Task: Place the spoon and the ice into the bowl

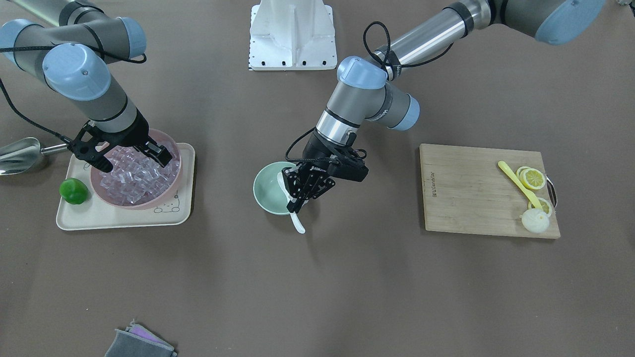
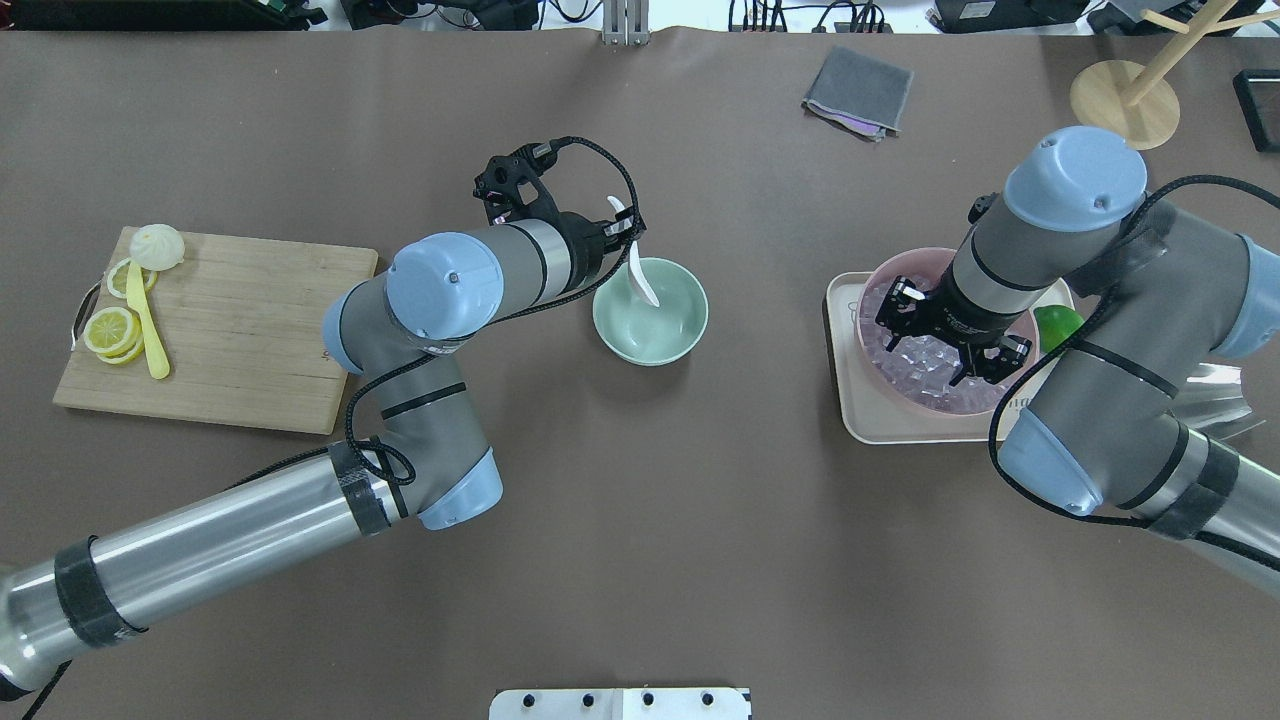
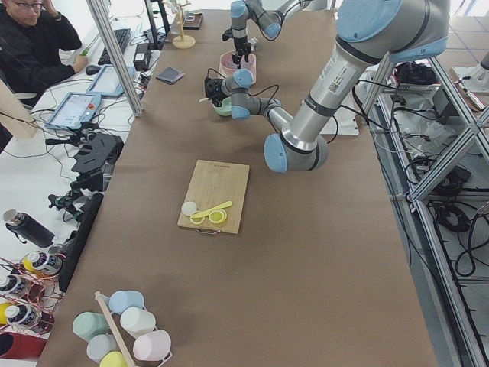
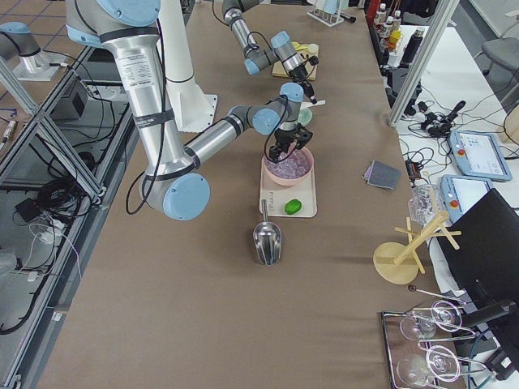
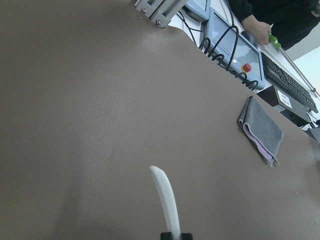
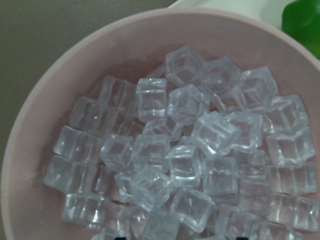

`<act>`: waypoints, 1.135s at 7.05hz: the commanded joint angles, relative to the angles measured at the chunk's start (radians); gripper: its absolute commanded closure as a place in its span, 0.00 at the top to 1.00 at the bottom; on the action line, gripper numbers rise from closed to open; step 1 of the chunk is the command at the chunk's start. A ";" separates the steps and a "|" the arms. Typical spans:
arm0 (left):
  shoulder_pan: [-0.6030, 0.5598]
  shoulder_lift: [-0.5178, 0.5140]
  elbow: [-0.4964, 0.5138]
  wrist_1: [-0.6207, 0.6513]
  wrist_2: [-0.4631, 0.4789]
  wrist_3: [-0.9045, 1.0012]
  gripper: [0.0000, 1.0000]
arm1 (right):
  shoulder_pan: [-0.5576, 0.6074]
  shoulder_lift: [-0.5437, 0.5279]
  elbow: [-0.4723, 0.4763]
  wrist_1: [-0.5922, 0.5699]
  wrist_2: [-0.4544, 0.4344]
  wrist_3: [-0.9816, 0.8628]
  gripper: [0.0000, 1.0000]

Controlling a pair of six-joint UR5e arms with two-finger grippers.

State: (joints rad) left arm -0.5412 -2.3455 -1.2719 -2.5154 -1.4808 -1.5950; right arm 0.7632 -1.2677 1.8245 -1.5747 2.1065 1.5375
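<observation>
Wooden, the cutting board (image 1: 471,188) is seen well to the robot's left of the mint-green bowl (image 2: 670,335); a mark is printed on it, too small to be read. On the bowl's other side, the ice in a pink bowl (image 1: 171,141) is under the right gripper (image 1: 131,159), its fingers spread apart. The spoon (image 2: 642,282) is clamped by the left gripper (image 1: 299,199), with its scoop inside the mint-green bowl and its handle past the rim. Most clearly from the right wrist is the ice (image 6: 185,165) shown cube by cube, heaped in the pink bowl.
</observation>
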 commanded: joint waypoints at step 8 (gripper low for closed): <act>-0.035 0.050 -0.121 0.009 -0.036 0.167 0.98 | 0.120 0.014 0.124 -0.086 0.041 -0.004 0.00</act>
State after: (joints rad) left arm -0.5597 -2.3296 -1.3486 -2.5096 -1.4982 -1.4500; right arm 0.8461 -1.2573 1.8746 -1.6195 2.1419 1.5351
